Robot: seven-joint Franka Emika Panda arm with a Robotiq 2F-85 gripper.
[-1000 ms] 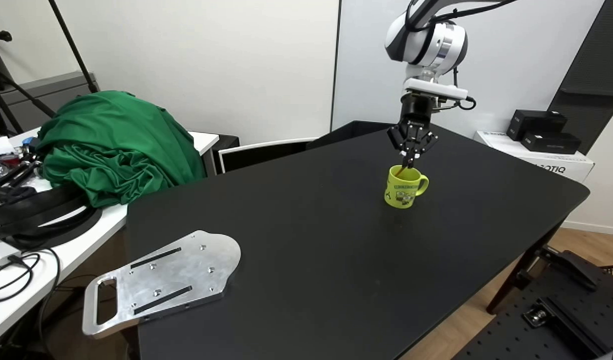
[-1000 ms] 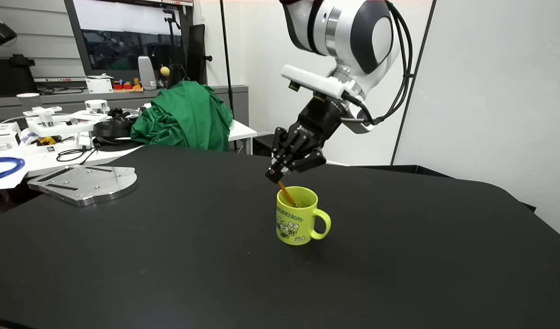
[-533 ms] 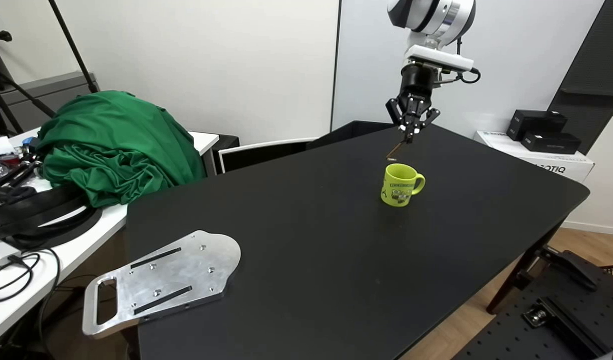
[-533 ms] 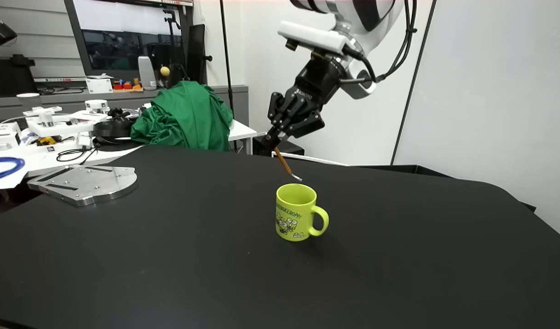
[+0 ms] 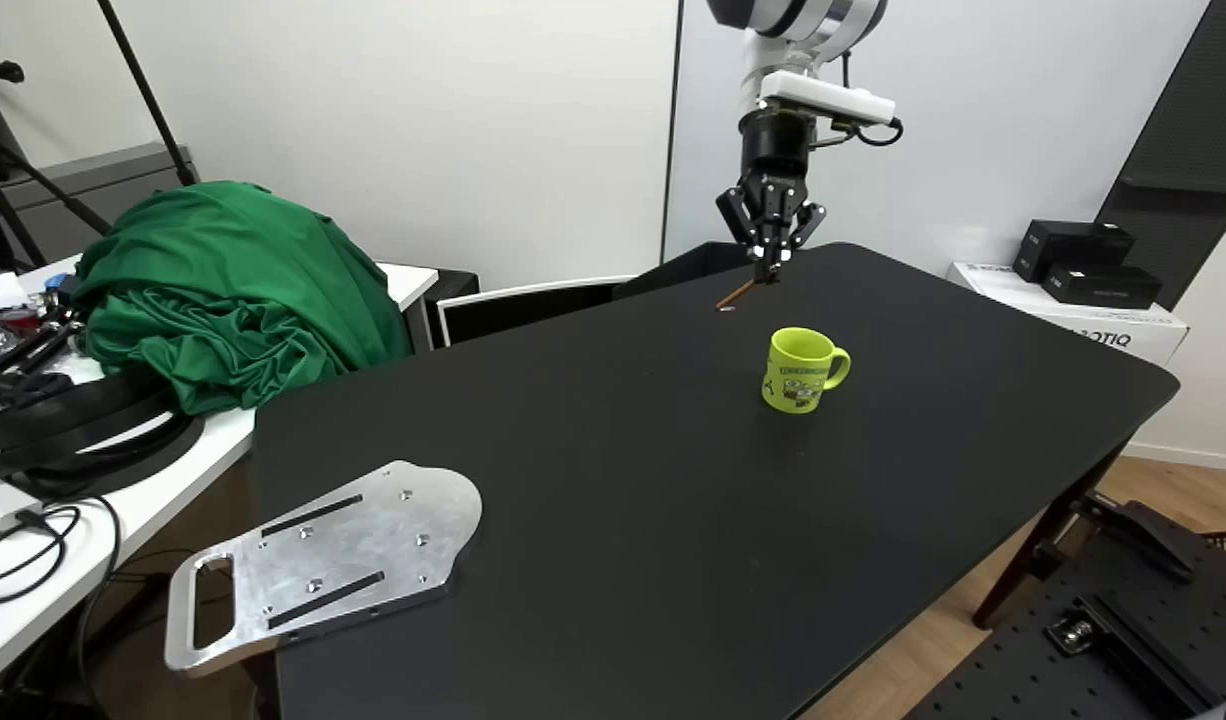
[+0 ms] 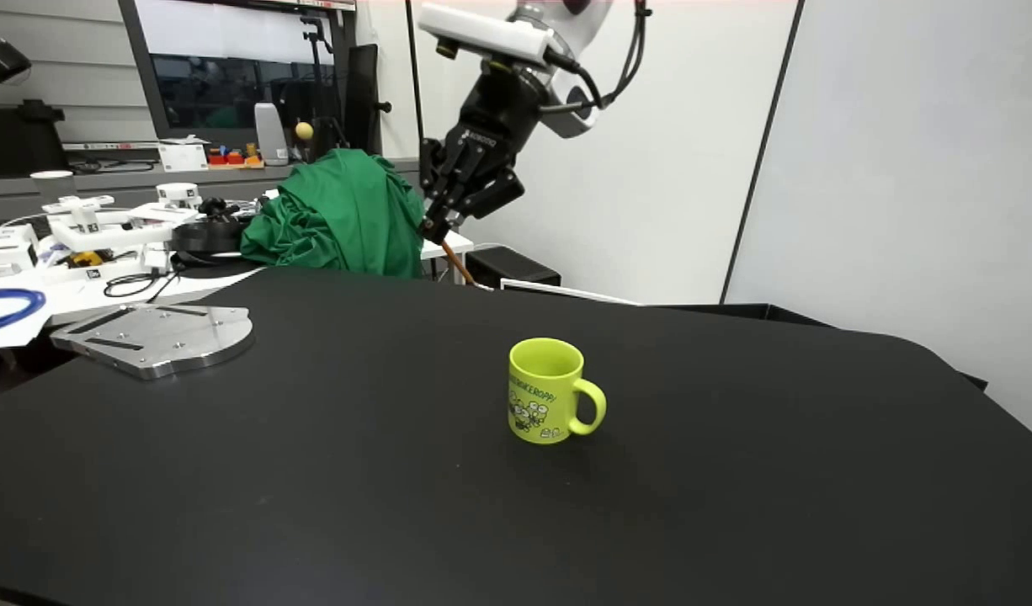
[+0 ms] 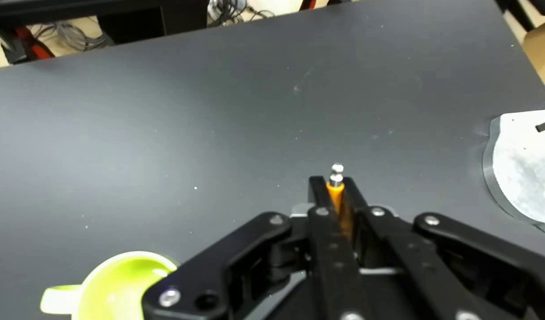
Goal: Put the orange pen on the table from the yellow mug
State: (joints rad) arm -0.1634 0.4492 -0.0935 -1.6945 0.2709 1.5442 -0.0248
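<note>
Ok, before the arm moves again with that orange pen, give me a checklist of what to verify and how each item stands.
1. Grip: ok. The gripper is closed on the orange pen.
2. Pen out of the yellow mug: ok. It hangs off to one side, apart from the rim.
3. Mug upright on the table: ok.
4. Pen lying flat for placing: not ok. It hangs slanted above the table, silver end lowest.
5. Metal plate out of the way: ok. It lies well apart from pen and mug.
6. Exact height left to lower: cannot tell.
</note>
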